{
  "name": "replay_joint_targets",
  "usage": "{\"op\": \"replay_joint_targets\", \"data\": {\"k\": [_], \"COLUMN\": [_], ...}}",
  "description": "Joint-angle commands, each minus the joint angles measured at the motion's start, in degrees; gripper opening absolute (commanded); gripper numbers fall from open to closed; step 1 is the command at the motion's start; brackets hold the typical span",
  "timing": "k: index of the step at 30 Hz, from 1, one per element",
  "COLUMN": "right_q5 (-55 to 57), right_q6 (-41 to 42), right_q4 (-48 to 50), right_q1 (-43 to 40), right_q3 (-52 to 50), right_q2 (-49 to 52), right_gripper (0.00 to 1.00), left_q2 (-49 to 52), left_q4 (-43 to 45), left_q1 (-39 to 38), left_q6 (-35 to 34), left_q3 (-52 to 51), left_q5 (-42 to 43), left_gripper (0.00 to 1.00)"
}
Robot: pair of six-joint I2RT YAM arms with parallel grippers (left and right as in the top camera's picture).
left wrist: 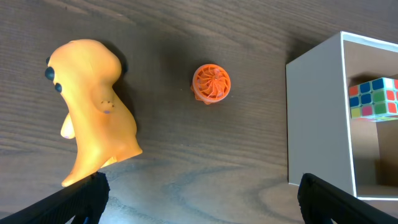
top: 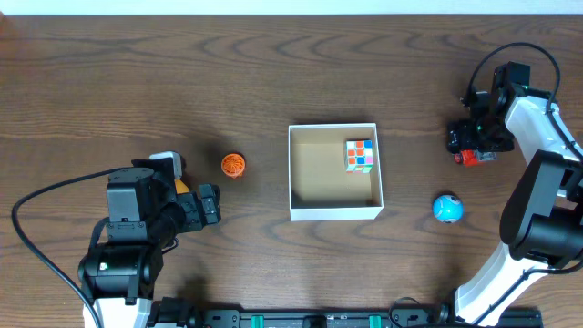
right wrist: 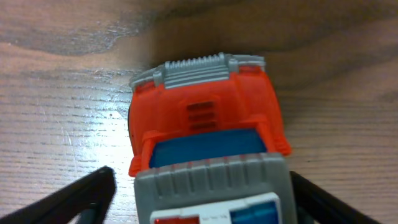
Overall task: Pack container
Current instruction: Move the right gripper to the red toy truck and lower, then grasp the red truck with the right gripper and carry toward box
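Observation:
The container (top: 301, 173) is a shallow white box with a tan bottom, in the middle of the table, and a colourful cube (top: 360, 155) lies in its far right corner. My left gripper (top: 191, 191) is open low over the table, left of the box. Between its fingers (left wrist: 202, 199) is only bare wood. An orange-yellow figure (left wrist: 93, 115) lies by its left finger, with a small orange ball (left wrist: 211, 83) beyond. My right gripper (top: 474, 144) is open and straddles a red and grey toy truck (right wrist: 208, 124), and a gap shows at the left finger (right wrist: 93, 193).
A blue ball (top: 447, 209) rests to the right of the box, nearer the front than the truck. The white box wall (left wrist: 317, 112) stands close on the right in the left wrist view, with the cube (left wrist: 373, 98) behind it. Cables trail from both arms.

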Motion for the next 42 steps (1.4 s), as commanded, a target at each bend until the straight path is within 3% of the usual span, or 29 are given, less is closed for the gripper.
{"op": "replay_joint_targets", "data": {"k": [1,6,17,21,35,42], "right_q5": [-0.44,-0.44,-0.44,-0.44,-0.39,-0.42], "right_q6": [-0.24,-0.24,0.24,1.05,4.68,13.07], "right_q4": [0.02,-0.04,-0.15,-0.13,-1.14,-5.35], "right_q1": [-0.44,-0.44,-0.42,-0.37,2.91,9.99], "right_q3": [-0.17,-0.17,-0.17,-0.15,-0.15,-0.15], "right_q2": [0.17,0.17,0.17,0.13,-10.38,-20.52], "right_gripper": [0.74,0.57,0.43,0.33,0.24,0.18], "left_q2": [-0.04,-0.04,-0.04,-0.04,-0.04,-0.04], "left_q4": [0.00,-0.02,-0.02,0.00,0.00,0.00], "left_q1": [-0.17,-0.17,-0.17,-0.17,-0.17,-0.17], "left_q6": [-0.44,-0.44,-0.44,-0.44,-0.44,-0.44], "left_q3": [1.38,1.38,1.38,1.38,1.36,1.36], "left_q5": [0.33,0.33,0.33,0.33,0.33,0.33], "left_gripper": [0.98,0.98,0.98,0.98,0.98,0.98]}}
